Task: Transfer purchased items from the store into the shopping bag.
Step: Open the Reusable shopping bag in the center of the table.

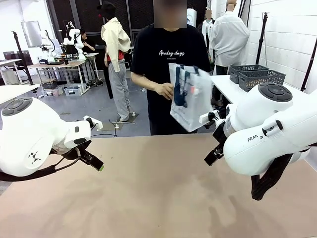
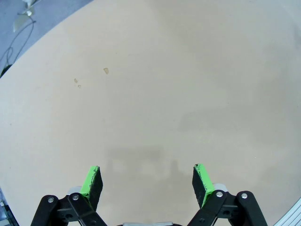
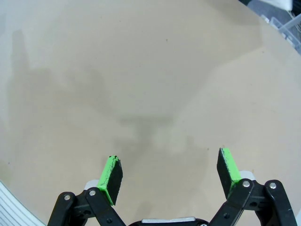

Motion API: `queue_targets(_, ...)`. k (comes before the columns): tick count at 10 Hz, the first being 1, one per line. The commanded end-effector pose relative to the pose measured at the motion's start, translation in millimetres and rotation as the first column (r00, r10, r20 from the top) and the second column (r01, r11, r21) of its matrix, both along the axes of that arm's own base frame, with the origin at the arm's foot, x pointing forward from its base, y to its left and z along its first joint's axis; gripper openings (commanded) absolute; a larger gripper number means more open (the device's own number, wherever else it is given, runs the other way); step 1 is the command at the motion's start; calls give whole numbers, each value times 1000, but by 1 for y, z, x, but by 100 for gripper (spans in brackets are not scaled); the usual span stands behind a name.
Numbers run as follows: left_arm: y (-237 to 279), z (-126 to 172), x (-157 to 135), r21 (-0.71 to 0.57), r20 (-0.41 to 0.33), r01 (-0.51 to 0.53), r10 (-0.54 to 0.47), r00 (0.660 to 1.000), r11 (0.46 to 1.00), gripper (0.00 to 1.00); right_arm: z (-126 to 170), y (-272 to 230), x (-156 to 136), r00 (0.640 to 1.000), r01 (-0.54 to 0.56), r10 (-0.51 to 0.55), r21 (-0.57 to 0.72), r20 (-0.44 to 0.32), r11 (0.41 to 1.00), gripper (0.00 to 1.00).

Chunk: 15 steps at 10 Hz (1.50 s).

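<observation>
Left gripper (image 2: 146, 172): jaws stand wide apart. Nothing lies between my green pads (image 2: 92, 181). Bare table (image 2: 150, 84) surface lies below them.
Right gripper (image 3: 169, 162): jaws stand wide apart and grip nothing. It hangs above the table, and its shadow falls on the surface ahead of the fingers.
Left arm: I reach in over the table's left side. The gripper slants down toward the table's middle and is clear of the surface.
Right arm: I reach in over the table's right side. The gripper points toward the table's middle and is clear of the surface.
Shopping bag (image 1: 190, 99): it is held up beyond the table's far edge, right of the table's middle, and hangs apart from the surface. The wall is translucent white and the straps are navy.
Bag contents: a dark shape and a red spot show through the wall. I cannot tell what they are.
Person's hand (image 1: 163, 90): it is at the bag's left edge, beyond the table's far edge.
Mesh baskets (image 1: 257, 74): two dark grey baskets sit on a white surface beyond the table's far right corner.
</observation>
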<state>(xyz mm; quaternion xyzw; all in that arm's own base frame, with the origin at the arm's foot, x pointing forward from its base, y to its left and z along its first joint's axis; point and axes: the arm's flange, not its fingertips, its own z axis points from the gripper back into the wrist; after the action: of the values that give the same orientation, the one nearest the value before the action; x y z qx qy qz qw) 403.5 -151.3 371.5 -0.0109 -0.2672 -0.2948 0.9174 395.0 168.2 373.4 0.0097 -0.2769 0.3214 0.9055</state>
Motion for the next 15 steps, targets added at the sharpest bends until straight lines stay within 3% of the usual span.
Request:
queue_targets(1,1,0,0,0,0,-1,1,1000,1000,100,0,0,0,1000,0,0,0,0,1000,100)
queue_targets(15,1,0,0,0,0,-1,1,1000,1000,100,0,0,0,1000,0,0,0,0,1000,100)
